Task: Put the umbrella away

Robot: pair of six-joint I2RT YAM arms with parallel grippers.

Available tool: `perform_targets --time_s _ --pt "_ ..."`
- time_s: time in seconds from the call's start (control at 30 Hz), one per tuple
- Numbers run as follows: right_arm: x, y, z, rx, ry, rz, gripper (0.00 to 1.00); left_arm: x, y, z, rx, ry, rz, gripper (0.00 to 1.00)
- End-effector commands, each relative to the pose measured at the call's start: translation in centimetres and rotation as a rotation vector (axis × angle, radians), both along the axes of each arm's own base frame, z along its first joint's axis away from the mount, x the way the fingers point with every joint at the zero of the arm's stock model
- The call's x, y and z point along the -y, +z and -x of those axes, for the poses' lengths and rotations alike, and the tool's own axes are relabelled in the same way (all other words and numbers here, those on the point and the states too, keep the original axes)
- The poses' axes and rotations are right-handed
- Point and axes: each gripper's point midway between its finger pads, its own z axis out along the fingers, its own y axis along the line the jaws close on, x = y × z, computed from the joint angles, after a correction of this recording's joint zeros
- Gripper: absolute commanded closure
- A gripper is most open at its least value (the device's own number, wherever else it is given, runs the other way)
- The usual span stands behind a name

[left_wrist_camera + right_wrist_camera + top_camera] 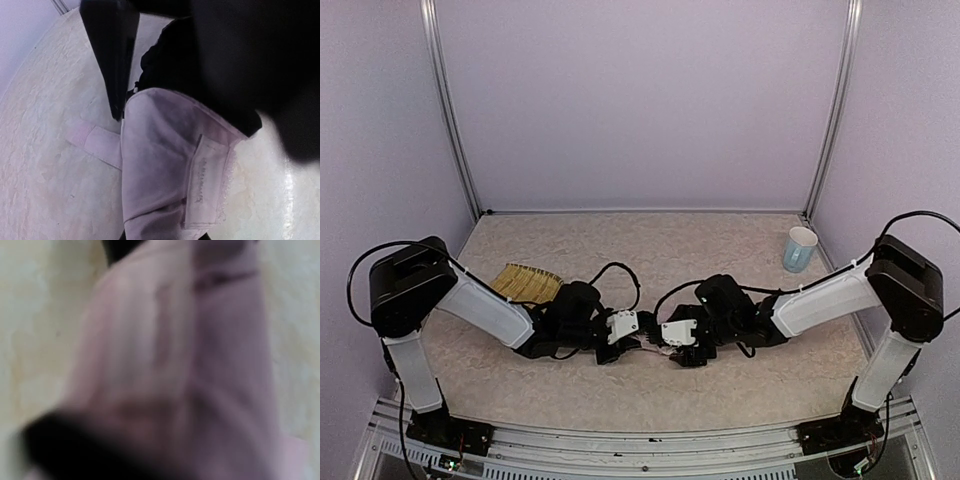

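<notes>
A: What is being seen around the work?

B: One table [620,240] is being shown, its beige mottled top crossed near the front by two black-and-white arms, the left arm [485,305] and the right arm [820,300]. One yellow woven tray [525,282] is being partly hidden behind the left arm. One pale blue cup [800,249], round and upright, is being shown well apart at the far right.

A: Where is the umbrella being found?

B: One umbrella [165,165] is lying on the table near the middle, between the left gripper [642,345] and the right gripper [667,352]. From above it is being almost wholly covered by the two of them.

A: What is being made out up close?

B: Thin pale pink fabric, folded and creased, is being shown by the left wrist camera. One flat strap [95,142] is sticking out sideways onto the table. One black finger [112,55] is being held against the fabric's edge. In the right wrist view blurred pink is being shown.

A: And the jaws?

B: Whether either pair is gripping cannot be told.
</notes>
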Motion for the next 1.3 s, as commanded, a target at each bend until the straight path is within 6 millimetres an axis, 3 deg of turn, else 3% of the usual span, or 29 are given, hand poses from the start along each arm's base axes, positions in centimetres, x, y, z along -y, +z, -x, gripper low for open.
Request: perform_targets --time_s 0.0,0.2,0.37,0.43,0.5,0.63,0.77,0.83,0.9,0.97,1.03,1.1,1.27 --pt "2.6 0.7 0.1 0.005 -0.106 0.02 0.0 -2.9 -5.0 1.4 0.022 0.0 -0.224 1.0" --pt "2.3 6.6 1.5 0.016 -0.12 -0.162 0.0 -3.5 -6.8 2.0 0.032 -0.012 -0.296 1.0" --pt "3.6 14.4 -0.5 -0.034 -0.263 -0.46 0.0 -3.1 -7.0 3.4 0.032 -0.062 -0.294 1.0" --pt "4.8 17.2 -2.9 -0.141 -0.365 -0.607 0.0 -3.2 -7.3 3.8 0.034 -0.073 -0.304 1.0" --pt "5.5 18.2 -5.1 -0.231 -0.478 -0.685 0.0 -3.3 -7.6 3.9 0.042 -0.072 -0.319 1.0" --pt "4.6 18.7 -7.6 -0.409 -0.556 -0.715 0.0 -3.4 -7.8 4.0 0.054 -0.076 -0.335 1.0" --pt "3.5 19.5 -8.4 -0.591 -0.508 -0.839 0.0 -3.4 -7.9 4.3 0.062 -0.085 -0.347 1.0" --pt "3.8 18.9 -9.5 -0.596 -0.578 -0.842 0.03 -3.5 -8.1 4.5 0.067 -0.089 -0.357 1.0" --pt "4.3 16.7 -10.5 -0.617 -0.716 -0.77 0.11 -3.5 -8.1 4.6 0.07 -0.093 -0.363 1.0" --pt "5.2 12.3 -10.8 -0.657 -0.91 -0.617 0.18 -3.5 -8.2 4.7 0.068 -0.096 -0.365 1.0" --pt "6.2 7.4 -10.0 -0.692 -1.08 -0.455 0.21 -3.4 -8.3 4.7 0.065 -0.097 -0.366 1.0" --pt "6.4 4.0 -8.8 -0.675 -1.175 -0.317 0.22 -3.4 -8.3 4.7 0.061 -0.095 -0.365 1.0" --pt "4.1 0.6 -7.9 -0.637 -1.223 -0.145 0.2 -3.2 -8.3 5.0 0.053 -0.107 -0.365 1.0"
